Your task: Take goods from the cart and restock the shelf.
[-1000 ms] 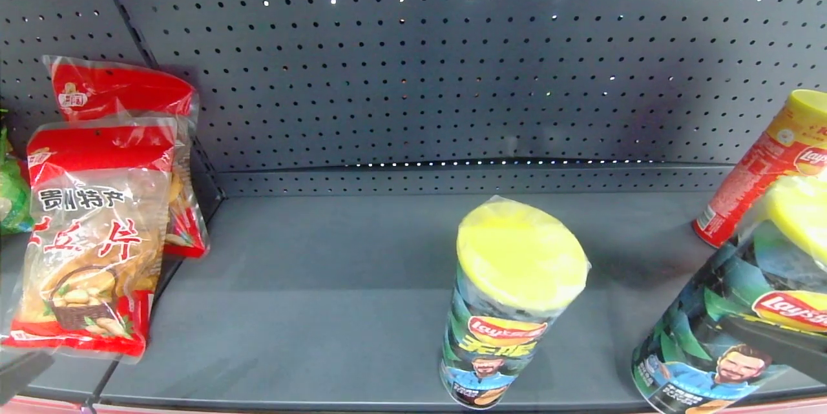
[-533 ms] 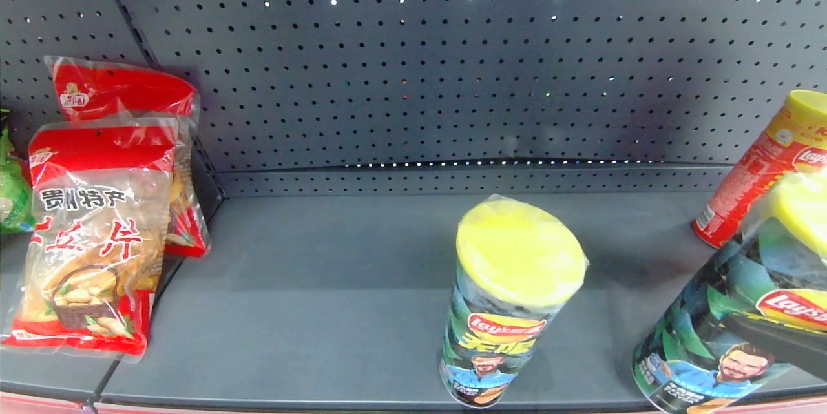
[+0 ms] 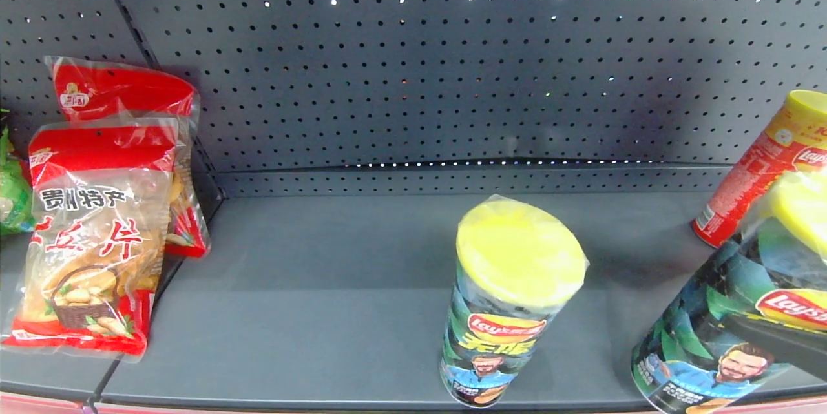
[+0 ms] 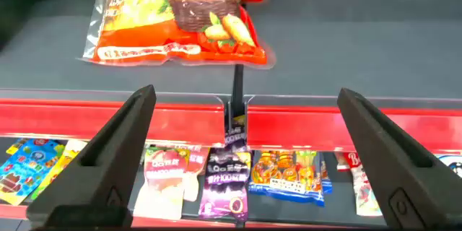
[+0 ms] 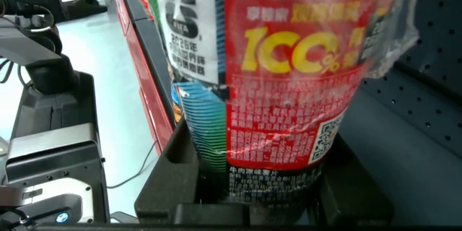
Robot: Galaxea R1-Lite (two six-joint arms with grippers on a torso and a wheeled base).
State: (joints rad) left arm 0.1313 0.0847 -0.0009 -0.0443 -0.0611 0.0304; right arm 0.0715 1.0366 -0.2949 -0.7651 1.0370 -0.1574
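Gripping a green chip canister (image 3: 711, 317) in the right gripper (image 5: 260, 188) at the front right of the shelf (image 3: 336, 285). Seeing from the right wrist both black fingers (image 5: 170, 184) pressing its sides; from the head, just one finger. Seeing a second green canister (image 3: 510, 310) standing apart, mid-shelf. Holding the left gripper (image 4: 238, 159) wide open before the red price rail (image 4: 188, 119), a red snack bag (image 4: 144, 7) lying just behind it.

left gripper (image 4: 247, 94): two matte black wedge-shaped fingers, broad at the base, tapering to blunt tips, flat-faced. right gripper (image 5: 263, 188): black moulded plastic, blocky, with stepped edges.
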